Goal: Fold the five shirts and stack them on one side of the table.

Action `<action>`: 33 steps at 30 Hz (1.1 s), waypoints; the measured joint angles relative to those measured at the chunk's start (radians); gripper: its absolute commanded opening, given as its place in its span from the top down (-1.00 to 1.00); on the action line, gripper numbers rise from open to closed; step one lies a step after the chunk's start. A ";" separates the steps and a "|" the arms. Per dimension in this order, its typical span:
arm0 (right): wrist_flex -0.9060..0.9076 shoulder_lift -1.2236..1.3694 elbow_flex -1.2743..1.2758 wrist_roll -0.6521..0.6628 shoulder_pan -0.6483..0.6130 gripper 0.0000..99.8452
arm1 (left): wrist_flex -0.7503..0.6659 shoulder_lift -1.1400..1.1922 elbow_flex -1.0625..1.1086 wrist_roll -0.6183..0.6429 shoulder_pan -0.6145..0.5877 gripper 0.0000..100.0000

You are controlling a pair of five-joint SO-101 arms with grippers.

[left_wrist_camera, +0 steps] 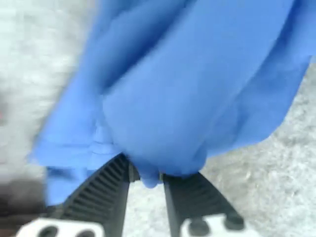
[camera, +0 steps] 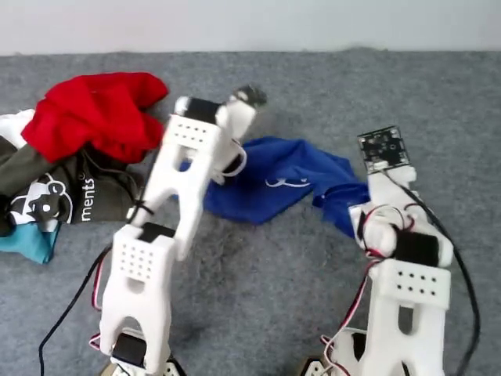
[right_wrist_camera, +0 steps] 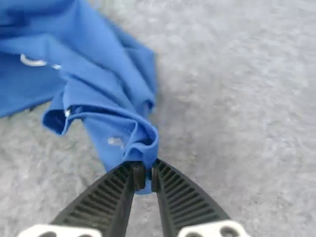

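A blue shirt (camera: 274, 184) lies crumpled in the middle of the grey carpet, stretched between both arms. My left gripper (left_wrist_camera: 146, 180) is shut on a bunched fold of the blue shirt (left_wrist_camera: 187, 98), which hangs in front of its fingers. My right gripper (right_wrist_camera: 144, 178) is shut on a pinched edge of the blue shirt (right_wrist_camera: 98, 94) near the shirt's right end. In the high view the left arm (camera: 188, 164) covers the shirt's left part and the right arm (camera: 399, 243) stands at its right end.
A pile of shirts sits at the left: a red one (camera: 98, 113) on top, a dark printed one (camera: 63, 192) below, a teal one (camera: 27, 243) and a white one (camera: 12, 125) at the edge. Bare grey carpet (camera: 274, 290) lies between the arms.
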 measured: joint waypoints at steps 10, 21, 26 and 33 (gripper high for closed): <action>0.000 -0.215 0.005 -0.031 0.084 0.98 | 0.009 -0.313 0.000 -0.003 -0.052 0.97; 0.000 -0.416 -0.097 -0.117 0.183 0.98 | 0.014 -0.761 0.233 -0.005 -0.081 0.97; 0.000 -0.419 -0.183 -0.117 0.195 0.98 | 0.014 -0.993 0.400 -0.006 -0.081 0.97; 0.038 -0.436 -0.267 -0.117 0.255 0.98 | 0.014 -1.307 0.543 -0.006 -0.081 0.97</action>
